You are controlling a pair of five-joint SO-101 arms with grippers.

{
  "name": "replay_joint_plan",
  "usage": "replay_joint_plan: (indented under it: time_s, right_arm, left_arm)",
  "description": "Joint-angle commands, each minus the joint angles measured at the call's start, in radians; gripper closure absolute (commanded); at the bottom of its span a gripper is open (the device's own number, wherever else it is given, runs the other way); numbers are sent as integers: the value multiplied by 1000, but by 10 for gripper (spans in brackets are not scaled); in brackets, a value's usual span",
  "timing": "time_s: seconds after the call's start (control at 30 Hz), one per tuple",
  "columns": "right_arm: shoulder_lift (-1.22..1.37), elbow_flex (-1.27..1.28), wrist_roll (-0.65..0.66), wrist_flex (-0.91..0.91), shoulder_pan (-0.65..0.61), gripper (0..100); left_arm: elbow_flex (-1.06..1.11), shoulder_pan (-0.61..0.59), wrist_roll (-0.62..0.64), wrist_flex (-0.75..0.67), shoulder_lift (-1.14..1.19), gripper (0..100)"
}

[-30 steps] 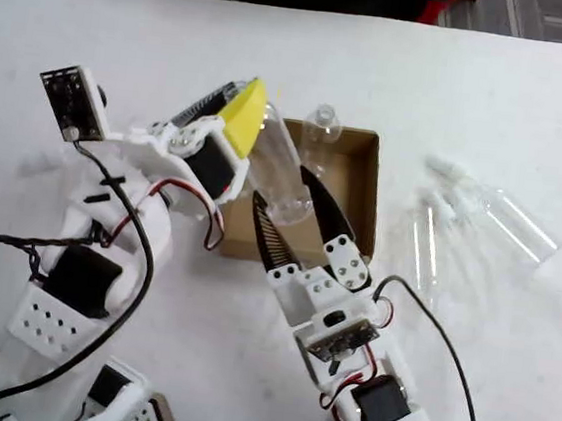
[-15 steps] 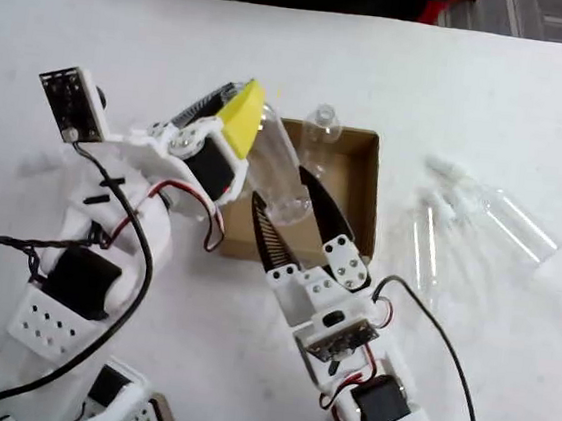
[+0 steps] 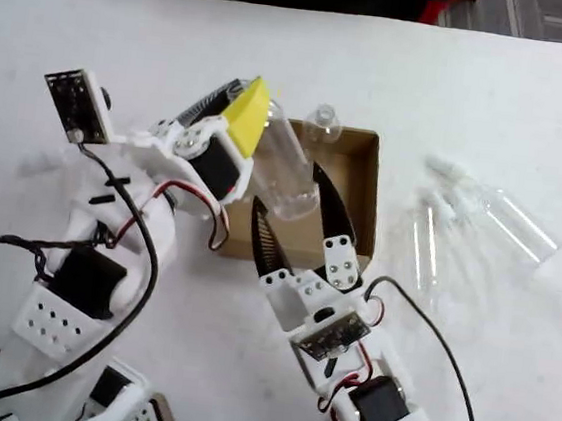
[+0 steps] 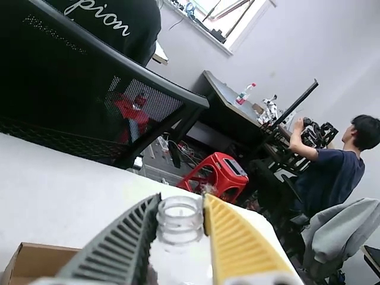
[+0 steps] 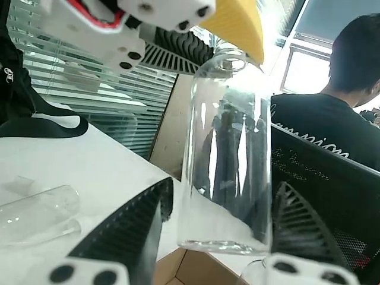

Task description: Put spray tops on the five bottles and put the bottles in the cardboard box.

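Our right gripper (image 3: 289, 186) has edged forward, wide-open jaws flanking the base of the topless bottle (image 3: 281, 160) our left gripper (image 3: 244, 101) clamps by the neck over the cardboard box (image 3: 360, 179); we judge nearly everything remains

A white surface (image 3: 496, 82) stands before a black mesh chair (image 4: 89, 101), a red stool (image 4: 217, 172), a grey wall (image 4: 309, 41) and window blinds (image 5: 83, 89).
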Motion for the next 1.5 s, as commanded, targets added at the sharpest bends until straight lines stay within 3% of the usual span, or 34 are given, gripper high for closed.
replay_joint_plan:
  time_s: [0.0, 0.23, 0.5, 0.7, 0.9, 1.0, 1.17, 1.27, 1.37, 1.47]
  right_arm:
    - [-2, 6, -8, 2, 12, 776]
    - [-2, -21, -61, -7, 232, 779]
    - [-2, -25, -334, -73, 455, 779]
    - [-1, -23, -394, -76, 486, 779]
    - [-1, -26, -400, -79, 522, 779]
    - [-1, -25, -400, -110, 524, 779]
    - [30, -31, -400, -114, 526, 779]
    - [39, -57, -431, -113, 568, 780]
    - [53, -117, -525, -27, 654, 780]
    - [68, -183, -532, 159, 700, 780]
  left_arm:
    - [-11, 4, -9, -55, -18, 979]
    - [-8, 5, -262, -57, -18, 979]
    - [-11, -22, -388, -121, 156, 979]
    - [-9, -22, -391, -353, 372, 980]
    - [-9, -28, -396, -399, 515, 980]
    - [-11, -22, -471, -416, 552, 980]
    - [17, -22, -594, -575, 630, 980]
    - [9, -27, -603, -598, 700, 980]
    - [3, -19, -598, -664, 771, 980]
    - [3, -19, -605, -786, 837, 980]
